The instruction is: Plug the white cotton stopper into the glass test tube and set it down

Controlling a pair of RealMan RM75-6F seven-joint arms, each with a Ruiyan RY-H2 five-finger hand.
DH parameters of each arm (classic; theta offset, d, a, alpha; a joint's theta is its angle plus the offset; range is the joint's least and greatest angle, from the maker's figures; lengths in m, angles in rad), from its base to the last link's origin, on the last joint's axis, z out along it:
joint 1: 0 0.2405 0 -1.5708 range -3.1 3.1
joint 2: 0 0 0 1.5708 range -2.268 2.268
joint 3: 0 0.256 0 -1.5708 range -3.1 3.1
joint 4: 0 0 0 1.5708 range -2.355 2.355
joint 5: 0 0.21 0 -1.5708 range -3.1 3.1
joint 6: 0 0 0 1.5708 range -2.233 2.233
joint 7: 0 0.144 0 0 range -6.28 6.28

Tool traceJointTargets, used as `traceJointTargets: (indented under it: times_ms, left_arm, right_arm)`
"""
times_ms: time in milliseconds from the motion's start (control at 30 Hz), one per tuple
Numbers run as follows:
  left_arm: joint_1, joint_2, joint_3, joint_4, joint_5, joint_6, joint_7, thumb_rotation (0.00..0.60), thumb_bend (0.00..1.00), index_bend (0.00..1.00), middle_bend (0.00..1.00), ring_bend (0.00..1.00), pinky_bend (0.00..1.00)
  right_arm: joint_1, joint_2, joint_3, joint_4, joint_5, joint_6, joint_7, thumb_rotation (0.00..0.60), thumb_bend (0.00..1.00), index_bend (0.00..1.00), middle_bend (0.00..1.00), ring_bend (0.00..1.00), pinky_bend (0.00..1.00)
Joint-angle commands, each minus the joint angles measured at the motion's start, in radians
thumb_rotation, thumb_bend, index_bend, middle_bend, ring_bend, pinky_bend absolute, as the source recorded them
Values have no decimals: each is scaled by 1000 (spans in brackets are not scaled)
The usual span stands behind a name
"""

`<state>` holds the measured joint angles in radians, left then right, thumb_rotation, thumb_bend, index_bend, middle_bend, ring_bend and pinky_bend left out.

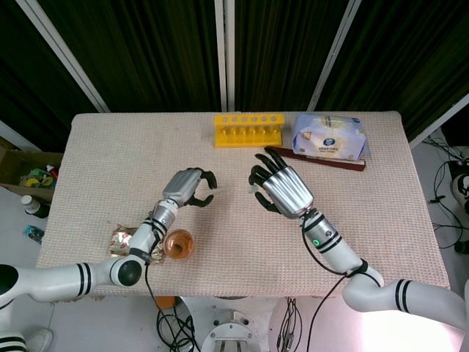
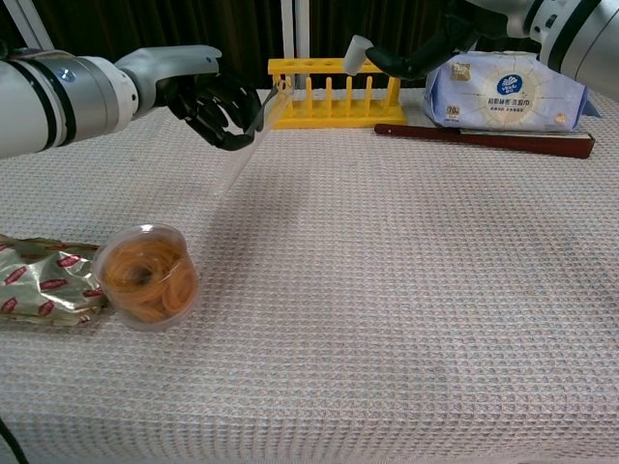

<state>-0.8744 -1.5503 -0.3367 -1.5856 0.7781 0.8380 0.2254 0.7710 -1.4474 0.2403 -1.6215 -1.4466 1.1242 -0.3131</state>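
Two hands over mid-table, head view: left hand [image 1: 189,188] and right hand [image 1: 280,187] near each other, contents unclear. Chest view: left fingers grasp the tilted glass test tube [image 2: 250,133]; right fingertips pinch the white cotton stopper [image 2: 356,53] just beside its mouth. Insertion and setting-down outstanding

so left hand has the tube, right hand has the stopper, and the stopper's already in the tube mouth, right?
Not yet. In the chest view the white cotton stopper held by the right hand is apart from the glass test tube in the left hand.
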Motion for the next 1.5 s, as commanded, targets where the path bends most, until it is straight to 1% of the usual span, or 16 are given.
traceJointTargets:
  times_ms: [33, 767, 1500]
  left_arm:
    - [-9, -5, 4, 1, 0, 7, 2, 600, 381, 594, 457, 278, 231]
    - [-49, 5, 9, -34, -19, 35, -21, 600, 381, 594, 457, 278, 232]
    - [-64, 13, 26, -58, -10, 58, -29, 600, 381, 594, 456, 278, 232]
  right_arm:
    - [4, -3, 3, 1, -2, 2, 1, 600, 518, 633, 383, 136, 137]
    - [59, -57, 19, 43, -17, -5, -11, 600, 517, 633, 383, 136, 138]
    - [85, -69, 24, 47, 14, -21, -50, 600, 517, 633, 382, 136, 137]
